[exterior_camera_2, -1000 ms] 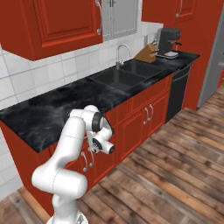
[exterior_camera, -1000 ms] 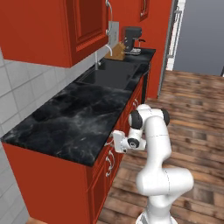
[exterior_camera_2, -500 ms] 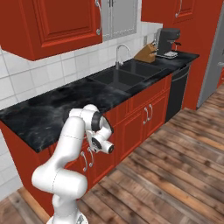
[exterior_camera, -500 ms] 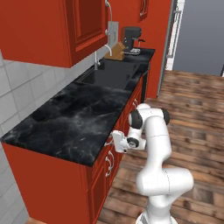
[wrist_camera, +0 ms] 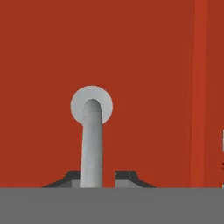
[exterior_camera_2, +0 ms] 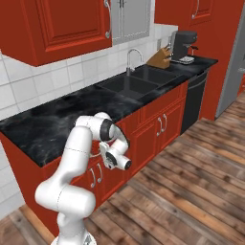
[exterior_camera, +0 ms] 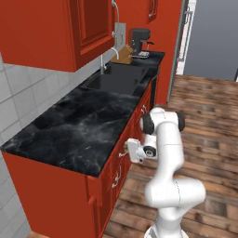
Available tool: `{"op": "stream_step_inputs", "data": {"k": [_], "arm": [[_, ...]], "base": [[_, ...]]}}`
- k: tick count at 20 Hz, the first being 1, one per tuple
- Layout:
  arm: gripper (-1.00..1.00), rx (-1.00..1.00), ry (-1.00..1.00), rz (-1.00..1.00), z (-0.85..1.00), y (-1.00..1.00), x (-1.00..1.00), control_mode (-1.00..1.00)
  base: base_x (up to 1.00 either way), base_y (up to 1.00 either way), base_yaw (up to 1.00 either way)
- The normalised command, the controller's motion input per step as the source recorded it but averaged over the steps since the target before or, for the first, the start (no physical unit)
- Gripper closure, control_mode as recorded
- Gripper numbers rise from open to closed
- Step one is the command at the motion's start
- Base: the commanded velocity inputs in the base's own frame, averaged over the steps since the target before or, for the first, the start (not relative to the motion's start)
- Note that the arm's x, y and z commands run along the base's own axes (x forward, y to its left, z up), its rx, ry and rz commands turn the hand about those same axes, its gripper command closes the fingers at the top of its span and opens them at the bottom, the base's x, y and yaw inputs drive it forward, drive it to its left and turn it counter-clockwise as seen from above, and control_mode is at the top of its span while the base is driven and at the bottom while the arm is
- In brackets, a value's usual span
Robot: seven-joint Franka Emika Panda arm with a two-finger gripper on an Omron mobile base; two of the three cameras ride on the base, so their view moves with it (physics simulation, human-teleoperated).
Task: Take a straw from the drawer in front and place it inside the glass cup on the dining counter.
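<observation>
Arm bent low, gripper around drawer handle

Drawer handle's near end cut off

From my seat the claw sits hard up against the red drawer front, its two dark tips close on either side of the silver handle, but I see a small gap left between the right one and the bar. The black marble bench edge overhangs just above the hand and the red cabinet doors block everything forward. The open room I see is behind and to the side, over the wooden floor, while the sink, faucet, knife block and coffee machine stand well along the bench.
</observation>
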Motion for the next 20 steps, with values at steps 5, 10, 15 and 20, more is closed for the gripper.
{"op": "stream_step_inputs", "data": {"k": [5, 10, 15, 20], "arm": [[1.00, 0.00, 0.01, 0.00, -0.15, -1.00, -0.52, -1.00], [1.00, 0.02, 0.01, 0.00, -0.24, -1.00, -0.61, -1.00], [1.00, 0.03, 0.01, 0.00, -0.24, -1.00, -0.68, -1.00], [1.00, 0.04, 0.03, 0.00, -0.20, -1.00, -0.68, -1.00]], "base": [[0.00, 0.00, 0.00], [0.00, 0.00, 0.00], [0.00, 0.00, 0.00], [0.00, 0.00, 0.00]]}}
